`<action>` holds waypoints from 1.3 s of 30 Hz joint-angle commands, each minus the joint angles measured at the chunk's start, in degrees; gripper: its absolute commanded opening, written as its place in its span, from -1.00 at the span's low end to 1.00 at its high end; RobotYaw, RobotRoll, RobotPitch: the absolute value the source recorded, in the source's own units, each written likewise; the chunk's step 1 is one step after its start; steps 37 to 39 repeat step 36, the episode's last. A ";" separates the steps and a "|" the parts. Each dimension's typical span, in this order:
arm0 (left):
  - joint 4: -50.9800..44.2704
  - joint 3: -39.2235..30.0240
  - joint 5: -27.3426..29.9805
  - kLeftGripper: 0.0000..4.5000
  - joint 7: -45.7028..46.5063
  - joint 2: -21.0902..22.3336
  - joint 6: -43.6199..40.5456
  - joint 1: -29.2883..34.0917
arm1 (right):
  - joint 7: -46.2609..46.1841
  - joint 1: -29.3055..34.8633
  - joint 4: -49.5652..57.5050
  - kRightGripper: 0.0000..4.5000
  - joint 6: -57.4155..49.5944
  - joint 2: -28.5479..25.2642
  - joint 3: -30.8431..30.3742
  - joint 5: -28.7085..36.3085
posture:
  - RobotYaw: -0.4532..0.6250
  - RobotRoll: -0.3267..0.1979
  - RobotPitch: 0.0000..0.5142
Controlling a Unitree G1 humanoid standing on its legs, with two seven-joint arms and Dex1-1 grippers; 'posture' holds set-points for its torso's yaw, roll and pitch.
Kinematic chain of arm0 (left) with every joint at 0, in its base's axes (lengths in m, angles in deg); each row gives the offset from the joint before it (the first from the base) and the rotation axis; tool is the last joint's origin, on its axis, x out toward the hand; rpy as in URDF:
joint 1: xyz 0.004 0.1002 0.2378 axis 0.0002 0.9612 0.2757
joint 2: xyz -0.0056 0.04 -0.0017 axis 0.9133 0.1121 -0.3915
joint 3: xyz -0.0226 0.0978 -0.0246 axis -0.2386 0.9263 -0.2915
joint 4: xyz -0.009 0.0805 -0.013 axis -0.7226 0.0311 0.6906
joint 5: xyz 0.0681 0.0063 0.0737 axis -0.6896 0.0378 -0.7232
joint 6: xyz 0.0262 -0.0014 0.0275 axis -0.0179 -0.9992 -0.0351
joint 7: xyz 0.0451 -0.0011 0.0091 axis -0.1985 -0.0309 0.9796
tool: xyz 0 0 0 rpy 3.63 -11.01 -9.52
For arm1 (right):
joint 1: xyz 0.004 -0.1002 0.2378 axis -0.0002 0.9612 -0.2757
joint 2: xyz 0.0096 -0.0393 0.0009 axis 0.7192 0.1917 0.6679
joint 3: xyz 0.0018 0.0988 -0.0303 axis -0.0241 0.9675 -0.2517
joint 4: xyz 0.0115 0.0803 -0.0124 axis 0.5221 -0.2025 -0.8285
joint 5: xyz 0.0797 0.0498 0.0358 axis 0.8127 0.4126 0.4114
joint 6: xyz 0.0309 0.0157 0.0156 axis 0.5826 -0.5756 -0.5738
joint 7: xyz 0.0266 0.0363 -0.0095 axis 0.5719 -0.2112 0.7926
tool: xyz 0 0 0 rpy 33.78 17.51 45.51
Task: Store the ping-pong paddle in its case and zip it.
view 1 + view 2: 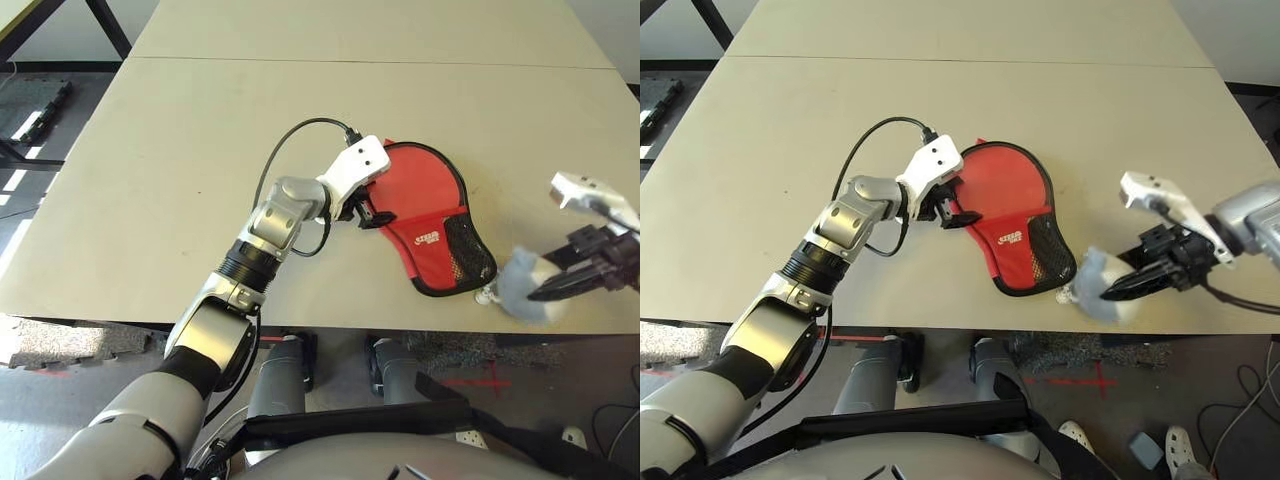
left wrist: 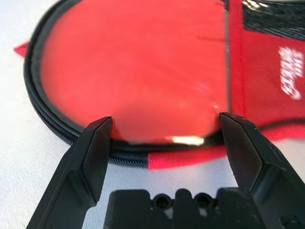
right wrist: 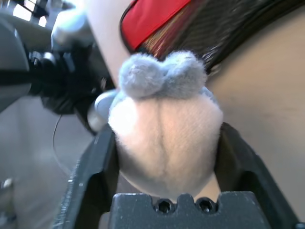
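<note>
Nearest: right gripper (image 1: pixel 1110 290) holding fluffy ball (image 1: pixel 1102 285) beside case's (image 1: pixel 432 235) handle end, near table (image 1: pixel 150 200) edge; left gripper (image 1: pixel 366 213), jaws spread, at round end; paddle unseen, presumably inside.

Bright, even light with soft shadows; the fluffy ball (image 3: pixel 164 119) is blurred in both wrist-close and head views.

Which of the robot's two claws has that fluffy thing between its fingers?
The right gripper, just inside the table's near edge, has the fluffy white-and-grey ball between its fingers. The left gripper stands open and empty at the red case.
</note>
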 commanded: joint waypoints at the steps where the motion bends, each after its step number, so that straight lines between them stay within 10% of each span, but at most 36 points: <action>1: -7.71 -3.29 5.25 1.00 -1.89 2.12 -8.01 2.20 | 0.26 -1.82 -8.94 0.99 -0.49 2.27 2.46 0.58 | -0.36 0.25 -0.19; 14: -9.15 -36.68 14.35 1.00 22.83 4.12 -8.26 7.30 | -30.22 -8.22 -45.57 0.99 24.01 24.33 32.73 -8.33 | -0.24 0.25 -0.26; 28: 1.97 -43.31 11.58 1.00 38.94 4.76 22.46 16.54 | -56.46 -2.44 -48.33 0.99 44.35 29.66 51.06 -12.03 | -0.19 0.25 -0.34; 39: 7.86 -41.60 11.78 1.00 38.99 5.90 31.48 14.96 | -61.96 -1.15 -49.03 0.99 45.61 30.97 55.36 -13.19 | -0.20 0.25 -0.35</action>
